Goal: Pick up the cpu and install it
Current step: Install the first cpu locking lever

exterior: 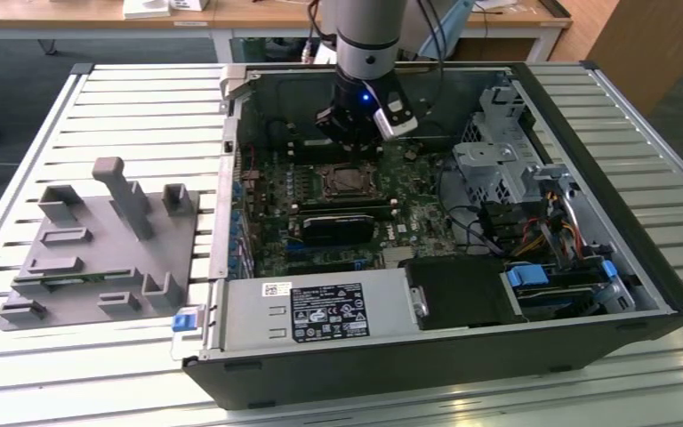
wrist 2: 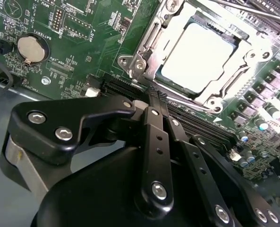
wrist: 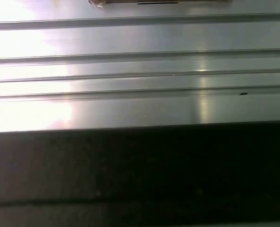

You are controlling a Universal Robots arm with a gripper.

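At the near edge of the exterior view, the open computer case (exterior: 437, 356) lies on its side on a slatted metal table (exterior: 104, 107), with the silver power supply (exterior: 312, 311) along its nearest wall and a black box (exterior: 466, 292) just beside it toward the exterior view's right. On the table to the exterior view's left of the case, well apart from the arm, sits a grey fixture plate (exterior: 92, 245) with upright blocks and posts. Deeper inside the case, the green motherboard (exterior: 317, 213) carries a black heatsink block (exterior: 339, 224), and just beyond that lies the socket with its metal frame (exterior: 344, 182). The cpu (wrist 2: 199, 54) rests flat inside that socket, its pale shiny top showing clearly in the second wrist view, framed by the metal load plate (wrist 2: 144, 52); a round coin battery (wrist 2: 30, 48) sits on the board well apart from it. The gripper (exterior: 354, 147) hangs just above the socket and touches nothing; in the second wrist view its black linkage (wrist 2: 154, 142) fills the foreground, and the fingers are closed. The first wrist view shows ribbed metal slats (wrist: 140, 61) above a dark band. Farthest back stand wooden desks (exterior: 259, 13).
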